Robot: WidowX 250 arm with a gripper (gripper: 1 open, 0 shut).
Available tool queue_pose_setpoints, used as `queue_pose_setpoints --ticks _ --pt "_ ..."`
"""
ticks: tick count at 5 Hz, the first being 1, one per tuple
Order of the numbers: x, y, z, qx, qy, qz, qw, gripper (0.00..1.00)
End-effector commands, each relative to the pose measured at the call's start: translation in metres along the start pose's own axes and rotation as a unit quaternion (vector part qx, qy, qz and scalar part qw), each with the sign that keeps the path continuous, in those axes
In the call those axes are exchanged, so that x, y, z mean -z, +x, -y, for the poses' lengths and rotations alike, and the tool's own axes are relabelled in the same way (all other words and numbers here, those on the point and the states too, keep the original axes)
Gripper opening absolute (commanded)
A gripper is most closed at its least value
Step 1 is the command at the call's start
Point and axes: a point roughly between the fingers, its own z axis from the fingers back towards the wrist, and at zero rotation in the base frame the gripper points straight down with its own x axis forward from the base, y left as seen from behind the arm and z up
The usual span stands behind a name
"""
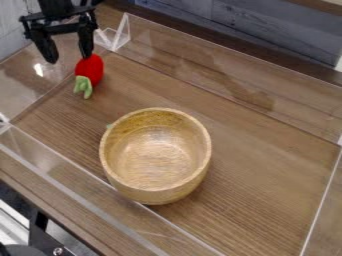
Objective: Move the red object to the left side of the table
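The red object (88,69), a small bright-red soft toy with a light green stem (83,88), lies on the brown wood-grain table (254,150) near its far left corner. My black gripper (64,48) hangs just above and behind it, pointing down, open, with nothing between its fingers. One fingertip (87,47) stands right over the toy's top and the other fingertip (44,52) is off to its left. The toy rests on the table, apart from the jaws.
A round light wooden bowl (158,153) stands in the middle of the table, to the right and nearer than the toy. Clear acrylic walls (54,175) edge the tabletop, and a small clear upright piece (118,33) stands to the right of the gripper.
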Motion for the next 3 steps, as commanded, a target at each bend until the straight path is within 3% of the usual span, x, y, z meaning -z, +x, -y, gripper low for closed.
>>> queue_pose_setpoints --ticks 1,3 --pt "-0.047 0.001 0.02 0.051 0.002 0.051 0.9974 1.0" --pt "-0.06 -0.02 0.048 0.106 0.002 0.044 0.9933 1.0"
